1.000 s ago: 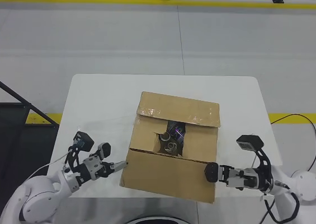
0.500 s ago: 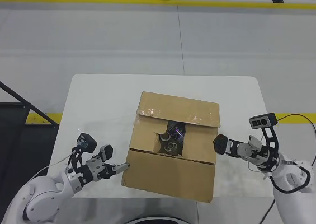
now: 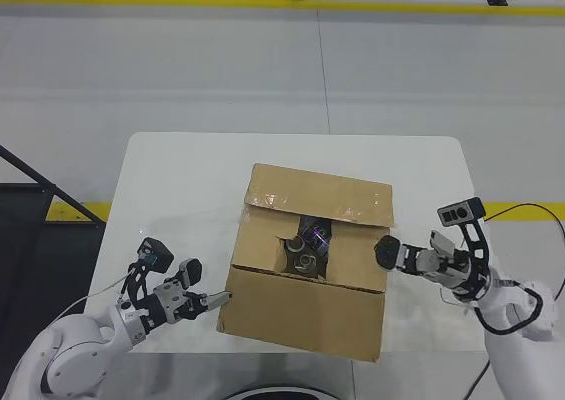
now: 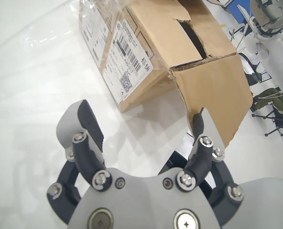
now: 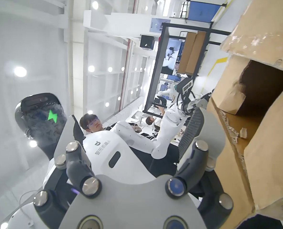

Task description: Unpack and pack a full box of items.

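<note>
The left hand [image 3: 212, 297], released and empty, sits low at the near left corner of the cardboard box [image 3: 307, 300], which stands mid-way across the surface [image 3: 162, 180], top flaps partly open, with the right hand [image 3: 387, 252], also released, beside its right wall.

The white table [image 3: 182, 190] stands on a pale grey floor [image 3: 162, 70]. A yellow line [image 3: 542, 210] crosses the floor and meets the table on its left and right sides. A second yellow line [image 3: 262, 5] lies far behind the table. Left of the table is a black mat [image 3: 12, 280], and a thin black pole [image 3: 12, 160] slants over the floor toward the table's left edge. Far from the table, in the room, stand a chair with a green cloth [image 4: 272, 101], a black rack [image 5: 155, 72] holding brown cartons [image 5: 191, 51], and a blue board [image 5: 203, 10]. Round lamps [image 5: 19, 71] shine above.
</note>
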Robot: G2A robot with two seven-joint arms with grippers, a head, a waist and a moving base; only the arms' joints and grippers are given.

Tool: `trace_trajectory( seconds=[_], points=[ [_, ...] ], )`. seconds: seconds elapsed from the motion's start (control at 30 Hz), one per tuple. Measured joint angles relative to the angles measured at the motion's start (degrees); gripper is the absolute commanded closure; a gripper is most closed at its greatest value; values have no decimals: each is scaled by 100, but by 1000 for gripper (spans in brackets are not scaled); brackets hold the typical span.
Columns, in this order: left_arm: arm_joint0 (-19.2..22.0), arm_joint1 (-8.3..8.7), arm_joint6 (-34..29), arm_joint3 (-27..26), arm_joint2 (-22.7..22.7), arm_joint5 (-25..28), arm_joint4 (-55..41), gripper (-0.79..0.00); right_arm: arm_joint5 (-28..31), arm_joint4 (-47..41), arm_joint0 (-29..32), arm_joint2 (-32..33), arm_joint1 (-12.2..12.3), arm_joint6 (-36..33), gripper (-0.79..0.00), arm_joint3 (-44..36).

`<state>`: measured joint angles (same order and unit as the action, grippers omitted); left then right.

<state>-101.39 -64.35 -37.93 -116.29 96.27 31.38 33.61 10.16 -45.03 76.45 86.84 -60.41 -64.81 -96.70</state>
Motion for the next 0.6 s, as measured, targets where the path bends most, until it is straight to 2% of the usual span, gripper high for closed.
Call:
trace_trajectory(
  seconds=[0.33, 0.6],
  points=[
    [39, 33, 159, 21, -142, -71, 216, -785, -908, 509, -213, -125, 31, 497, -785, 132],
    [78, 69, 152, 41, -193, -81, 216, -785, -1068, 669, -338, -220, 18, 966, -785, 208]
  ],
)
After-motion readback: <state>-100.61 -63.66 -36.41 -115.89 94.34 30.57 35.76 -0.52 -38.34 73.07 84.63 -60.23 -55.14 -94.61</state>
